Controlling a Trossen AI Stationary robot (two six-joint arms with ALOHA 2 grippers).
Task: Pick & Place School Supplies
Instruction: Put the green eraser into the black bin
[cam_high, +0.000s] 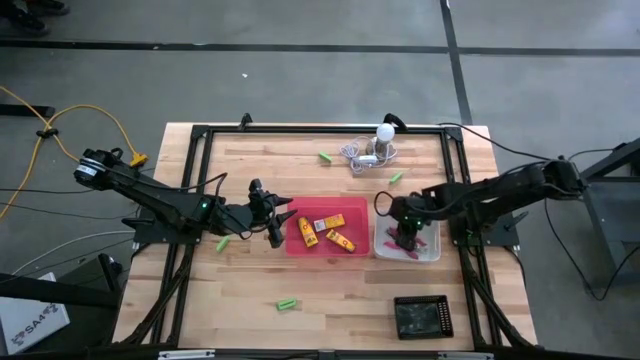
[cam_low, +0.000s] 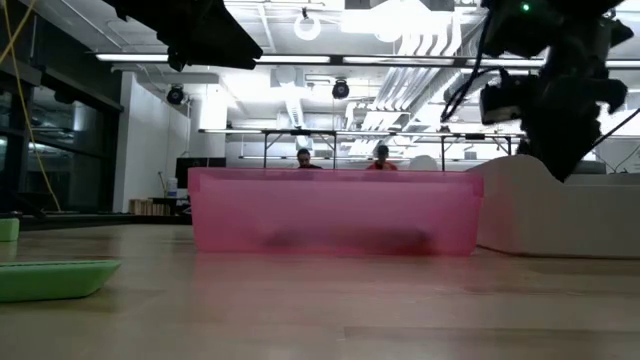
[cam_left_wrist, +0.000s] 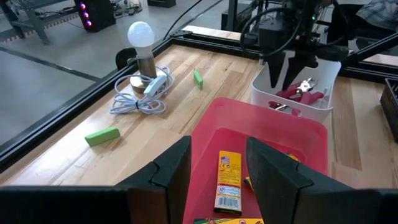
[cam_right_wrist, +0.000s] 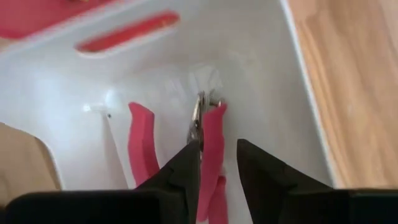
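My left gripper hangs open over the left end of the pink tray. Yellow-orange blocks lie flat on that tray's floor. My right gripper points down into the white tray, open. One pink handle of a scissor-like tool shows in the gap between its fingers. The tool lies on the tray floor, with another pink handle beside it. Green sticks lie on the table at the far side, near the white tray, by my left arm and near the front.
A white bulb with a grey cord sits at the far edge. A black tray stands at the near right. A black frame rims the table. Bare wood lies in front of the pink tray.
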